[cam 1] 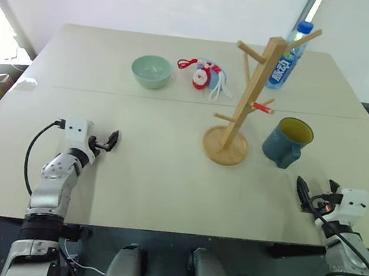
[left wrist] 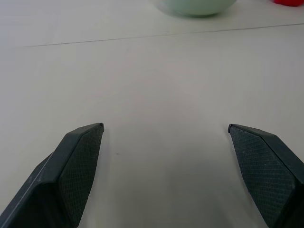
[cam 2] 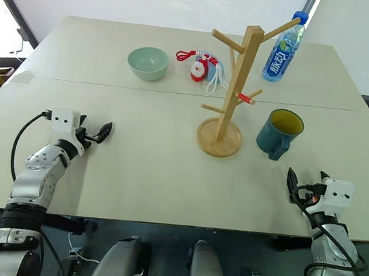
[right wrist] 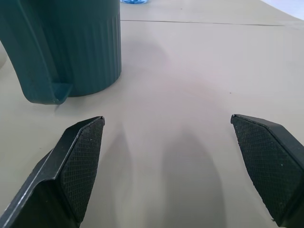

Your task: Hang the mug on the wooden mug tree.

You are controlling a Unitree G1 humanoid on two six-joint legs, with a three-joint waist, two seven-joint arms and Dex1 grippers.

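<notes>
The blue-grey mug (cam 1: 286, 141) with a yellow inside stands upright on the table, just right of the wooden mug tree (cam 1: 225, 145). Its handle (right wrist: 35, 71) faces the table's front edge. The tree has a round base, a slanted pole and bare pegs, one red-tipped (cam 1: 264, 108). My right gripper (cam 1: 315, 192) rests open near the front right edge, a short way in front of the mug, holding nothing; its wrist view shows the mug (right wrist: 80, 47) ahead of its fingertips. At the front left, far from both, my left gripper (cam 1: 111, 140) is open and empty over bare table.
A pale green bowl (cam 1: 151, 71) sits at the back left of centre. A red, white and blue item with cords (cam 1: 203, 74) lies beside it. A blue-labelled plastic bottle (cam 1: 287, 56) stands behind the tree. The table's front edge (cam 1: 172, 232) runs just behind both wrists.
</notes>
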